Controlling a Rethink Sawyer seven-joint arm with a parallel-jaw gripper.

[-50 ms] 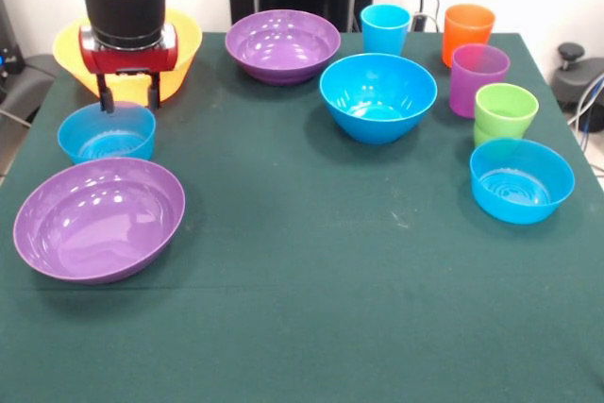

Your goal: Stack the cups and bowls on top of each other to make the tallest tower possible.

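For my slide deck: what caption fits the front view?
Open gripper above a small blue plastic bowl; bowls and cups unstacked on the green table.

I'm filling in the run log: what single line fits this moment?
tool open over small blue bowl | holding nothing | large yellow bowl behind | tower not started | cups grouped apart

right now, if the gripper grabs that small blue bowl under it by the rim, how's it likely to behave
The small blue bowl looks like glossy plastic, so probably stiff and light but slippery against the gripper. Gripped at one edge it may tilt. Pushed instead, it would likely slide on the green cloth.
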